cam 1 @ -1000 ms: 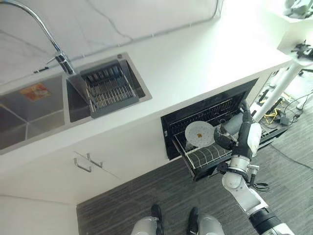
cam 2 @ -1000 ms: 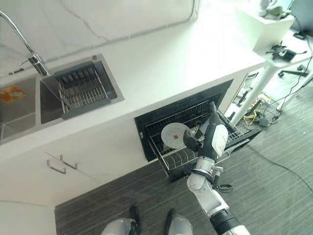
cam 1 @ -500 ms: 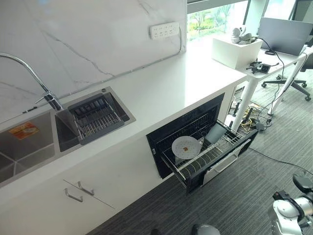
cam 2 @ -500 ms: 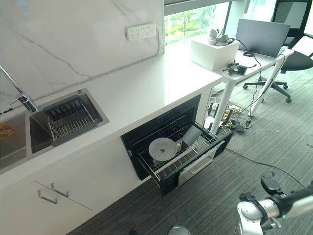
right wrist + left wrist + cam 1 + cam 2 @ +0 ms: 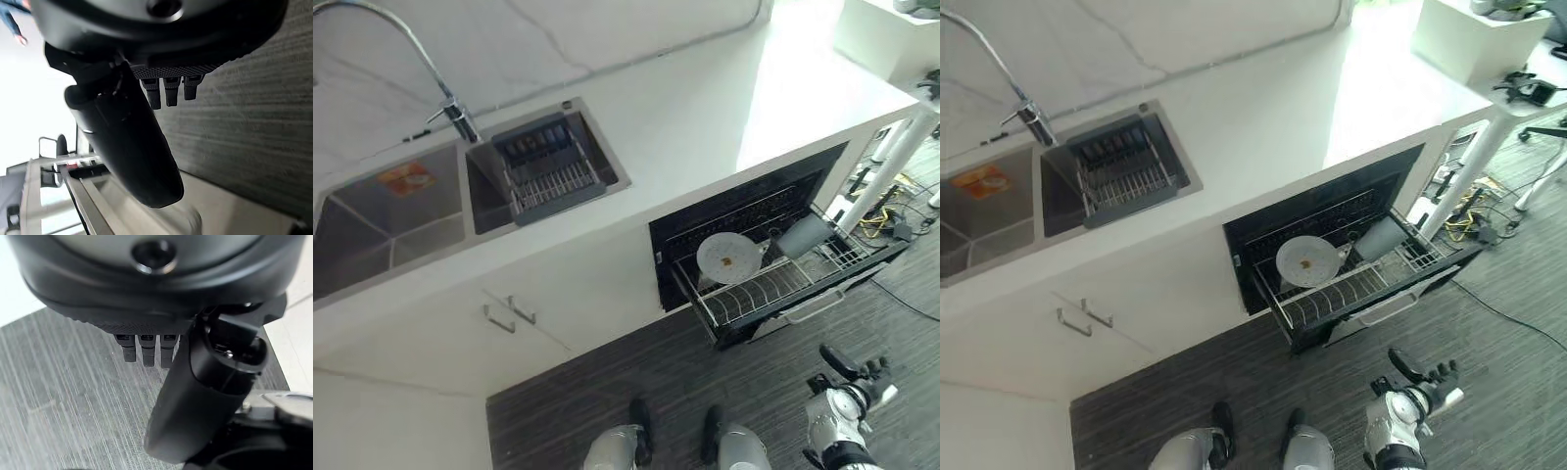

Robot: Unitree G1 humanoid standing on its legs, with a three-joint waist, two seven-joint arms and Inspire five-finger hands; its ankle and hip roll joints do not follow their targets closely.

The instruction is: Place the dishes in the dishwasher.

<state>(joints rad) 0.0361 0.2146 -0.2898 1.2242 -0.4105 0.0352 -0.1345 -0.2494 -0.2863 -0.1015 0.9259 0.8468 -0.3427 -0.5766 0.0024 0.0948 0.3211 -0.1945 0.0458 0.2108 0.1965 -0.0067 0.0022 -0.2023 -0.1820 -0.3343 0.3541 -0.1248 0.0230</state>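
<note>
Lying face up in the pulled-out dishwasher rack (image 5: 773,294), the round plate (image 5: 728,258) rests beside a grey cup (image 5: 800,235). The right robot hand (image 5: 1417,378) hangs spread and empty over the floor (image 5: 607,392). Pushing the rack in carelessly could shift that plate.

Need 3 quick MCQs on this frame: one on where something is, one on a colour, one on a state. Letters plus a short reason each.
1. Where is the plate?
A. in the sink
B. lying in the dishwasher rack
C. on the counter

2. What colour is the counter?
A. white
B. black
C. wood brown

3. What state is the right hand in?
A. shut on the plate
B. shut on a cup
C. open, holding nothing

Key: 1 B, the plate lies face up in the pulled-out rack. 2 A, the top around the sink is plain white. 3 C, its fingers are straight over the floor, away from the rack.
</note>
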